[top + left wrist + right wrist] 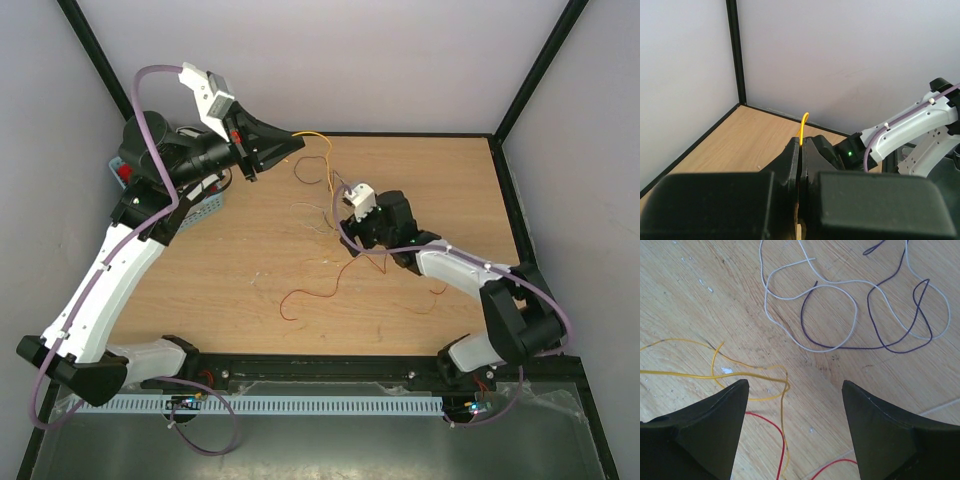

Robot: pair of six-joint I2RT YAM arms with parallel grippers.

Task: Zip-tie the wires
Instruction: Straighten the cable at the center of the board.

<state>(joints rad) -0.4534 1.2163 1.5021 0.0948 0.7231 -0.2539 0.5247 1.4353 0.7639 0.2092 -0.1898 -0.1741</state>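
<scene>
The left hand (801,145) is clamping shut on a yellow wire (804,122), raised off the surface (440,190). The right hand (795,385) is hovering open above loose wires (790,298).

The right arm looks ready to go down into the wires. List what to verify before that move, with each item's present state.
1. Left gripper shut on the yellow wire: ok, the strand sticks up from between closed fingers.
2. Right gripper open and empty: ok.
3. Right gripper over loose strands: ok; white wire, dark purple wire and red wire lie on the table below it.
4. Wires gathered into one bundle: not ok, they lie spread apart.
5. Zip tie located: cannot tell, no view shows it clearly.
</scene>
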